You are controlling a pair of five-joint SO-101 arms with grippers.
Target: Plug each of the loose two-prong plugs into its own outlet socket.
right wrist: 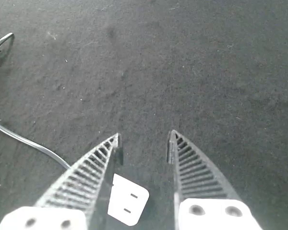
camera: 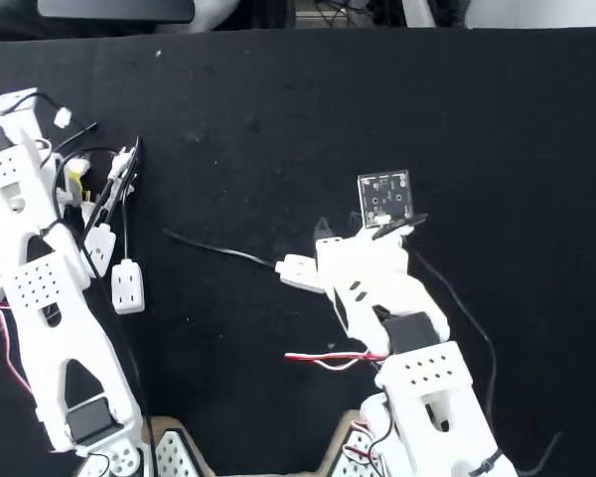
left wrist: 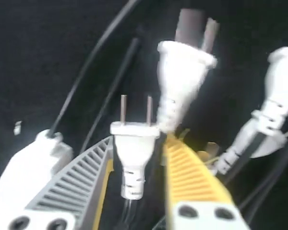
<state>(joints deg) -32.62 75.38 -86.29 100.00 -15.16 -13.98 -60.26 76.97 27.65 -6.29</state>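
1. Left hand is partly open around a white two-prong plug. The grey finger and yellow finger stand on either side of it, and its prongs point away from the wrist.
2. Just past the fingertips hangs a second plug, white, tilted and blurred. A third plug lies farther out on the yellow finger's side.
3. Beside the grey finger sits a cabled outlet socket, with a black lead running away from it.
4. Right hand stands partly open and holds nothing. A slotted outlet socket lies flat on the black counter between its ribbed fingers, near their base, with two slots facing up.
5. A black cable crosses the counter outside one finger.
6. From above, a small circuit board sits on the right hand.
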